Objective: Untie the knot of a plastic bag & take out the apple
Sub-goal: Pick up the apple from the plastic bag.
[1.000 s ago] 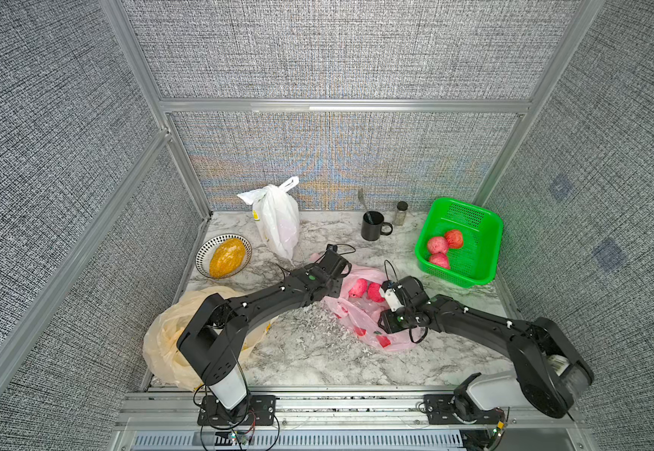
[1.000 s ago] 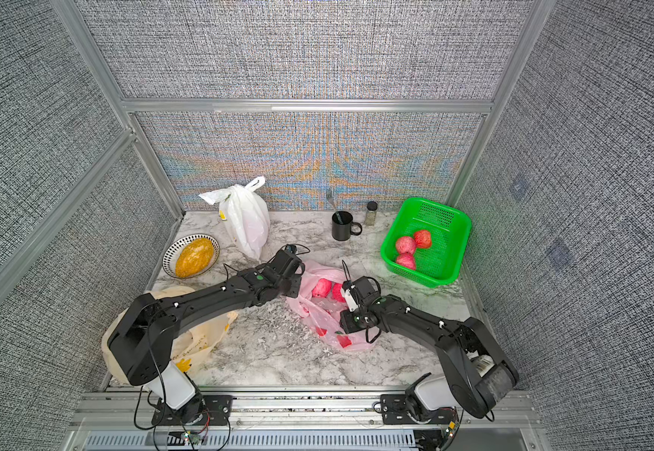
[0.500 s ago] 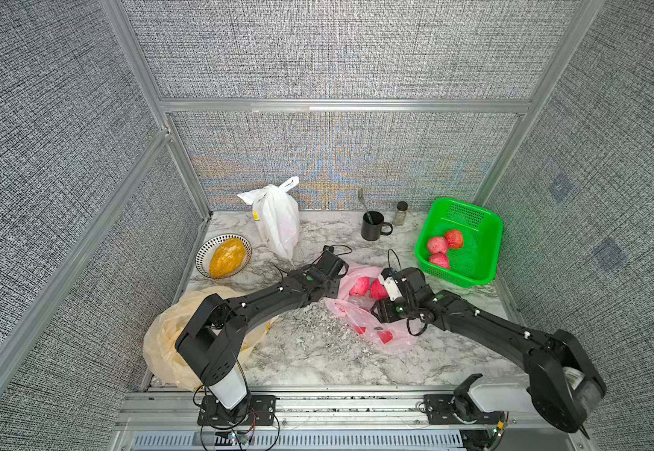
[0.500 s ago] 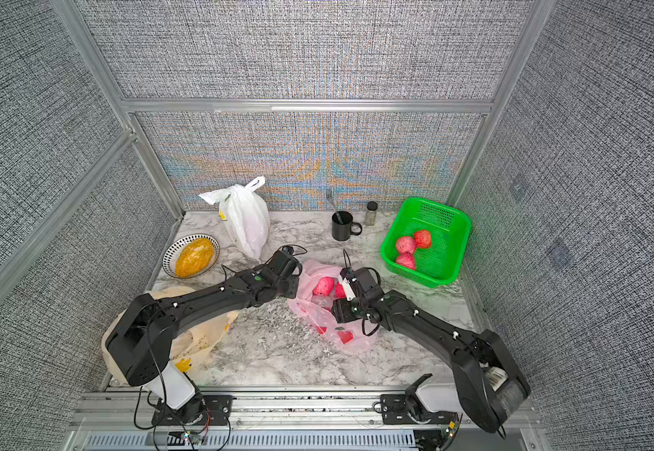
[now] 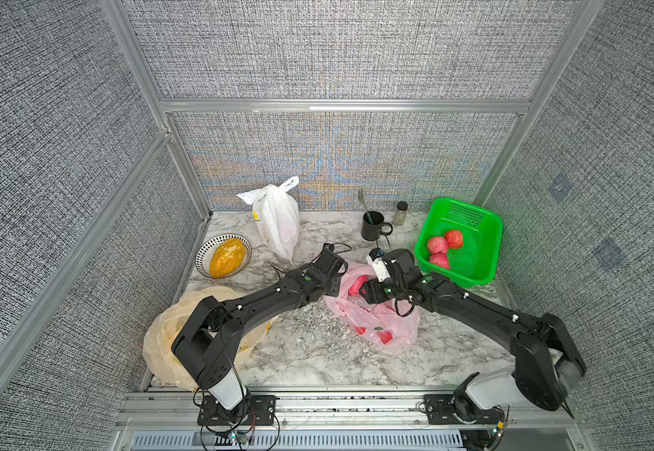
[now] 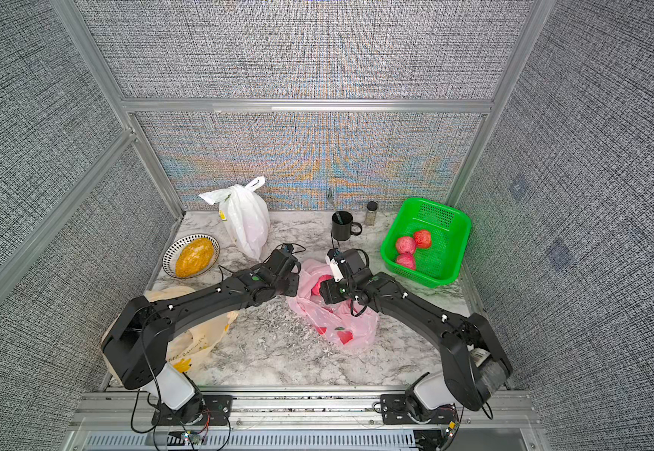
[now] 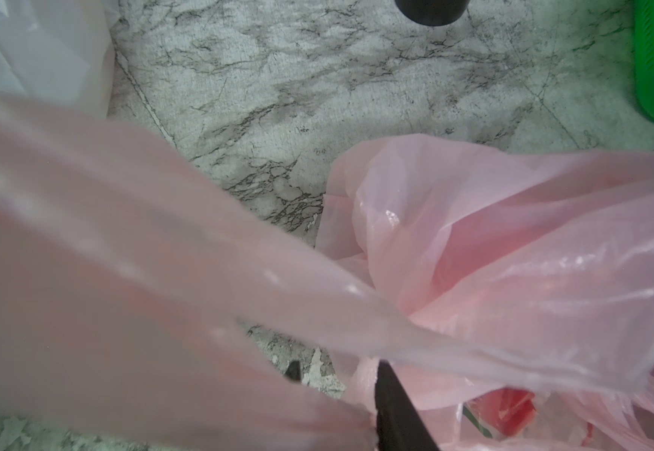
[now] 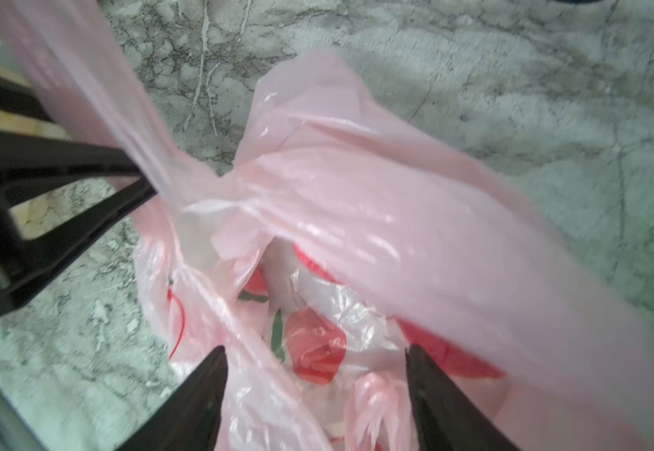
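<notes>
Marble-patterned bench [image 5: 317, 351]: along the back wall stand an upright white bag [image 5: 278, 224], a black mug [image 5: 372, 226] and a small dark-capped jar [image 5: 400, 213], with a green basket [image 5: 470, 214] in the right rear corner. A patterned bowl [image 5: 201, 254] sits at the left edge. A crumpled pale yellow bag [image 5: 161, 343] lies front left, and the pink plastic bag [image 5: 380, 328] lies slack near the middle.

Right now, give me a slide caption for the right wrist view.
Open right claw facing the pink bag; left claw pinches one stretched strip of it.

Overhead stereo pair; wrist close-ups on bag [image 8: 395, 195]
</notes>
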`<state>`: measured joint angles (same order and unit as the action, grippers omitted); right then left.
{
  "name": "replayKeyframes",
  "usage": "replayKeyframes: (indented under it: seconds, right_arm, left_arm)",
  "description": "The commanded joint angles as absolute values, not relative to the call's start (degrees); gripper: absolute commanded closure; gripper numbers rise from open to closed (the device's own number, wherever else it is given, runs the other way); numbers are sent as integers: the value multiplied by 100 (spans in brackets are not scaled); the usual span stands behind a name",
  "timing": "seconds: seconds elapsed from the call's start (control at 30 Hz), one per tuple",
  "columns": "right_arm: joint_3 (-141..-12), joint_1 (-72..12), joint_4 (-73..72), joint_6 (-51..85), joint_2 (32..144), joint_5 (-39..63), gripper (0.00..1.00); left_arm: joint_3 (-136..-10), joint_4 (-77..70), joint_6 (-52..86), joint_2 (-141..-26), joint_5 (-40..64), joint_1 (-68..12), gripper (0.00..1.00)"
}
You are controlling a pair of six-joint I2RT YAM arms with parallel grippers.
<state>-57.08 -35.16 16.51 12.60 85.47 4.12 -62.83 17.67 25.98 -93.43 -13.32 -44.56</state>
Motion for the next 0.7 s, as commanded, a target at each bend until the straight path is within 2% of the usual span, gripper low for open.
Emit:
replayKeyframes:
  seconds: [0.0, 0.2, 0.43, 0.67]
  right_arm:
    - [-5904, -3509, 1222, 988, 8855, -16, 27]
    - [-6318, -3507, 1046, 786, 9544, -246, 18]
    - [-6510, -3507, 918, 714, 10091, -230, 16]
    - [-6174, -3501, 896, 586, 9652, 28, 14]
  left_arm:
    - [-6241, 1727, 2628, -9284, -1318, -4456, 66]
    - [-6197, 1723, 2654, -9279, -1348, -4456, 66]
    - [-6188, 1731, 2655, -9296, -1345, -4448, 66]
    - [-6170, 1740, 2672, -9319, -1354, -4447, 66]
